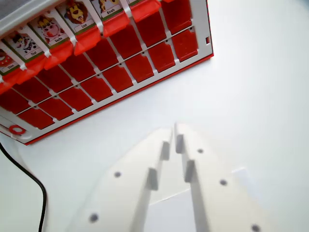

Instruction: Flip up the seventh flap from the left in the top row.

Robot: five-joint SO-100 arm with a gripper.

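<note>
Red flap board [106,63] lies at the upper left of the wrist view, well clear of the gripper [175,133].

The top row shows several flaps folded down, animal picture cards [50,30] facing out above them; the lower rows lie flat and red. Which flap is seventh cannot be counted, since the row runs off the frame. The white jaws stand nearly closed and hold nothing, probably kept narrow to nudge one flap edge. The desk [260,96] is plain white; a black cable [29,176] trails at left.
</note>
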